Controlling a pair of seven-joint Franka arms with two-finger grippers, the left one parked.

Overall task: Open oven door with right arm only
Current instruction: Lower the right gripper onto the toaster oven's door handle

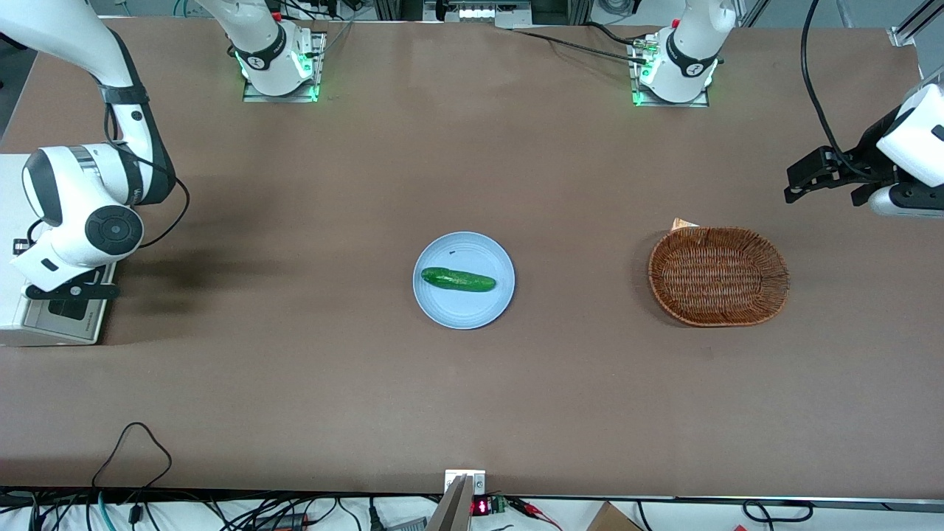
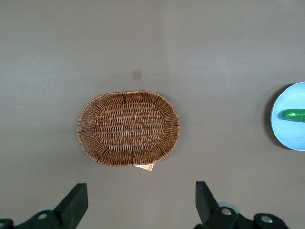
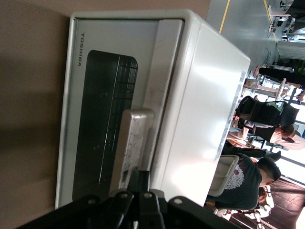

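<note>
The gripper [image 3: 140, 191] is poised at the oven door [image 3: 102, 114], its fingertips just beside the handle [image 3: 133, 143] bar. The bar's long axis runs straight away from the gripper. The fingers are seen pressed together, grasping nothing.

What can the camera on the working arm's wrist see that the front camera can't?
Only the wrist view shows the oven door face on: its dark glass window, the silver bar handle, and the pincer right at that handle. Only the front view shows the blue plate with the cucumber on it, and the wicker basket toward the parked arm's end. Both show the white oven and the brown table.
</note>
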